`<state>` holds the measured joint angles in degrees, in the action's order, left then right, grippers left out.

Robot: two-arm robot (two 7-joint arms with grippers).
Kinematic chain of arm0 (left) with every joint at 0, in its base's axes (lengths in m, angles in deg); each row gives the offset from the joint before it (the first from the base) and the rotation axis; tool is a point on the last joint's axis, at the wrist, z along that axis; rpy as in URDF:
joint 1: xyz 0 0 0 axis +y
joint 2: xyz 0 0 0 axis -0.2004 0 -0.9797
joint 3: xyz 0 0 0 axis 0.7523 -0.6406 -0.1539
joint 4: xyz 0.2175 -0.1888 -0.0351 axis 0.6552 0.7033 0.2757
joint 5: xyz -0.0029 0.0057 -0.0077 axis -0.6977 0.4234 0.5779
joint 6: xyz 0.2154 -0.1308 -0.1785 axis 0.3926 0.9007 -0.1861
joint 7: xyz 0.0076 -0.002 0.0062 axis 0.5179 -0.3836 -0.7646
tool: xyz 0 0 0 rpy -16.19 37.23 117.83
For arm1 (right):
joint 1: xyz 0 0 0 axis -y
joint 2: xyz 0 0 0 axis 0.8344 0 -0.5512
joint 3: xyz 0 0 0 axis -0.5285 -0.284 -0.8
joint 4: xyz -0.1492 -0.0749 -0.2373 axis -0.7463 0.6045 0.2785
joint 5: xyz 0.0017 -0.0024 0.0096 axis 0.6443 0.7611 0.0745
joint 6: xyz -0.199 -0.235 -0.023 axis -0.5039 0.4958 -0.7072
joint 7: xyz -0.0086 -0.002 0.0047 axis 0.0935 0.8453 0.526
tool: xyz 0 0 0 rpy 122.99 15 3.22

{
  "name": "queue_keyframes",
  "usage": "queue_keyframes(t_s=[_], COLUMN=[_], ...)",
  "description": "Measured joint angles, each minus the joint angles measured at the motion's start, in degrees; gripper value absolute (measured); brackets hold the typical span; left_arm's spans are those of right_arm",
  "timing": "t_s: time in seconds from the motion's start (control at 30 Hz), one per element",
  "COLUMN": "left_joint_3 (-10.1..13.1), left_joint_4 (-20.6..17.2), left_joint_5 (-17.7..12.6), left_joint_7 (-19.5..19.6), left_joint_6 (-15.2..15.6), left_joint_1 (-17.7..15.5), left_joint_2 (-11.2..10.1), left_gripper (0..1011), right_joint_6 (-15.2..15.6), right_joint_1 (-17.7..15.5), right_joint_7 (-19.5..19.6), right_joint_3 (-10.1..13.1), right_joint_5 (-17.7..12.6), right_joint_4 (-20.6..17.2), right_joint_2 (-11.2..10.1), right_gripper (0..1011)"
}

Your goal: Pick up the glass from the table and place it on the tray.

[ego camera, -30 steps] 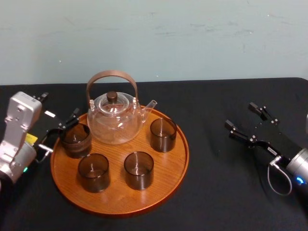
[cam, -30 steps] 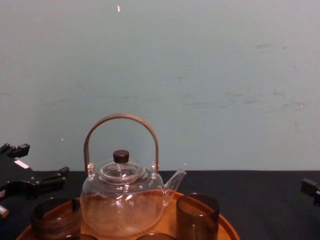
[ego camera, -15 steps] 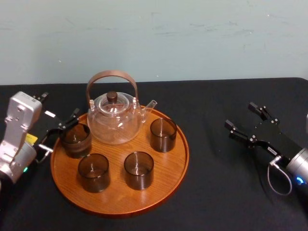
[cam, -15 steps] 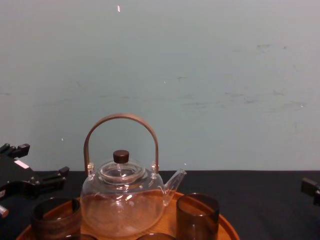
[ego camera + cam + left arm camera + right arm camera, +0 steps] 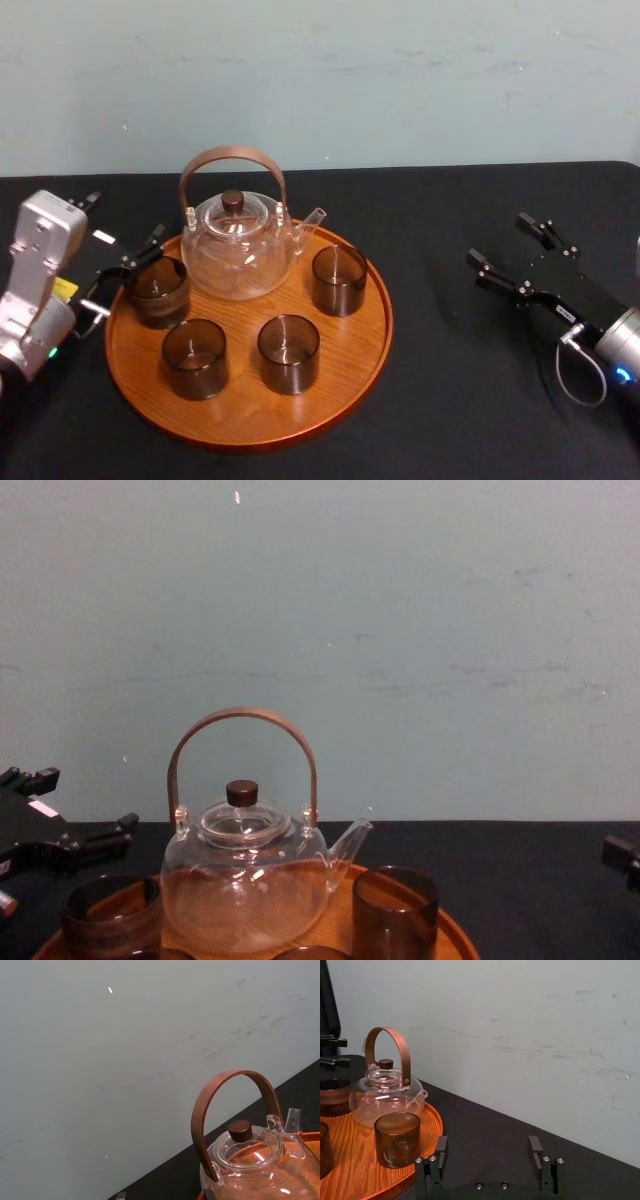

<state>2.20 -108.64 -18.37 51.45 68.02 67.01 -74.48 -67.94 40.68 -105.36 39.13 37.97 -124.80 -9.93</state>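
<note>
Left gripper (image 5: 125,217) hovers at the left rim of the large round orange-brown wooden tray (image 5: 345,350), fingers spread apart and gripping nothing. Smoky brown cylindrical glass (image 5: 157,290) stands upright on the tray just beside that gripper, next to the clear glass teapot (image 5: 238,250). Right gripper (image 5: 497,238), also spread wide, sits over the black table (image 5: 440,420), well apart from the tray.

Four glasses (image 5: 288,352), one teapot (image 5: 238,250), one tray (image 5: 345,335) (plus two grippers (image 5: 123,220) (image 5: 499,239))
</note>
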Motion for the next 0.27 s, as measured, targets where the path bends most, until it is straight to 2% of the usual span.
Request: queue_keyframes(t_s=[0.27], left_joint_3=[0.0], left_joint_4=[0.0], left_joint_5=[0.0], left_joint_7=[0.0], left_joint_6=[0.0], left_joint_1=[0.0], left_joint_2=[0.0], left_gripper=[1001], right_joint_6=[0.0], right_joint_1=[0.0], right_joint_7=[0.0], right_joint_3=[0.0], right_joint_5=[0.0], right_joint_4=[0.0], right_joint_2=[0.0], right_gripper=[1002])
